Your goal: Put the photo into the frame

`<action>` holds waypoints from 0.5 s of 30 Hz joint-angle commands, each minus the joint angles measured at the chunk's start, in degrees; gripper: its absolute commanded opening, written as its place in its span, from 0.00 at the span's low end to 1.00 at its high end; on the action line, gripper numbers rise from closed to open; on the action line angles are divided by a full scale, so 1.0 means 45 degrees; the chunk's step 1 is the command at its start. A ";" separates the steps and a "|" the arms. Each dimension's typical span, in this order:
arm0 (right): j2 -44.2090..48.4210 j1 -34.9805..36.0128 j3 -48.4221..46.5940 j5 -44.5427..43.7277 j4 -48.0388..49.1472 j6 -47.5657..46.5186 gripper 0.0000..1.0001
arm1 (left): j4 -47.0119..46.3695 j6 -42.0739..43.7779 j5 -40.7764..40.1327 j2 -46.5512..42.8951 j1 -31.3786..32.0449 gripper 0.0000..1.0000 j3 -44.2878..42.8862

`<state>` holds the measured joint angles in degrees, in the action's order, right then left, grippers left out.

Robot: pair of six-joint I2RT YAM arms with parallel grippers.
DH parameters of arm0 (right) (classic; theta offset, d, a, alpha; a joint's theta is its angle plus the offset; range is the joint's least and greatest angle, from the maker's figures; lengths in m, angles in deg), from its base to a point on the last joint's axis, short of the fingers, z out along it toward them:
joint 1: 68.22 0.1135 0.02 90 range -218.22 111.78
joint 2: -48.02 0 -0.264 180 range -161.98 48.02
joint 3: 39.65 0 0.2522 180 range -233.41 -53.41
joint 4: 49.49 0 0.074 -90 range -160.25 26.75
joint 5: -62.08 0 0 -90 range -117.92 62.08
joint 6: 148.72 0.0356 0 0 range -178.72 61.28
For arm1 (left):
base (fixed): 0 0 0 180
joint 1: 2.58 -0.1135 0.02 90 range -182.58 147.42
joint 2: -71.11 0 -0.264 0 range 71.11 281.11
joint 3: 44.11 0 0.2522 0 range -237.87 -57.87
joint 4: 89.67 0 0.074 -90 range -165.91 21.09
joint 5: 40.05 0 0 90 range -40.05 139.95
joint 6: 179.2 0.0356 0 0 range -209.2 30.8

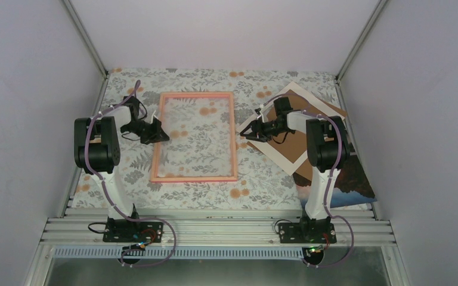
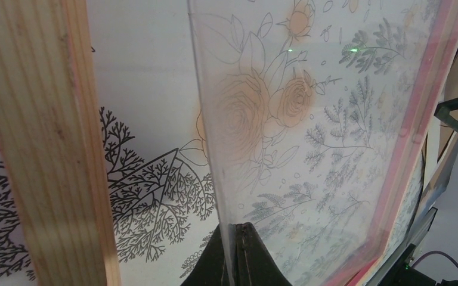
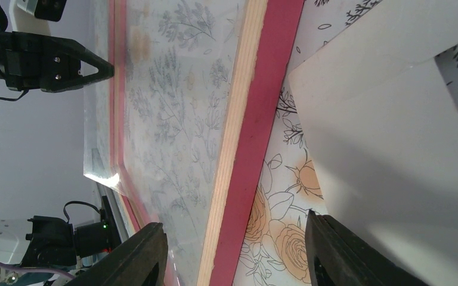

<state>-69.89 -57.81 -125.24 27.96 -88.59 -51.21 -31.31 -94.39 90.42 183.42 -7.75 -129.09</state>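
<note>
Both arms at frame [image 1: 197,93]; photo [image 1: 352,182] not in.
L fingers [image 2: 256,262] clenched on clear pane [image 2: 286,149]; R fingers [image 3: 346,256] released astride rail [image 3: 256,119]. Next, prob: R fetches photo.

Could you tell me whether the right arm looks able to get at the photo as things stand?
Probably not cleanly. The photo lies mostly under the brown backing board and white mat, only its near part showing beside the arm; the right gripper is open by the frame.
</note>
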 commanded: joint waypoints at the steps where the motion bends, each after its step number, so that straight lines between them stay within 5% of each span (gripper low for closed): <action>1: 0.0433 -0.0067 0.0101 0.0068 0.0071 -0.0178 0.57 | 0.0001 0.0040 -0.0282 -0.0403 -0.0150 0.02 0.0060; 15: 0.0387 -0.0068 0.0051 0.0097 0.0066 -0.0165 0.58 | -0.0178 -0.0018 0.0111 -0.0331 -0.0136 0.02 0.0202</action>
<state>-69.89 -57.81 -125.24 27.96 -88.59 -51.19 -31.47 -94.42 90.24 183.42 -8.27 -128.80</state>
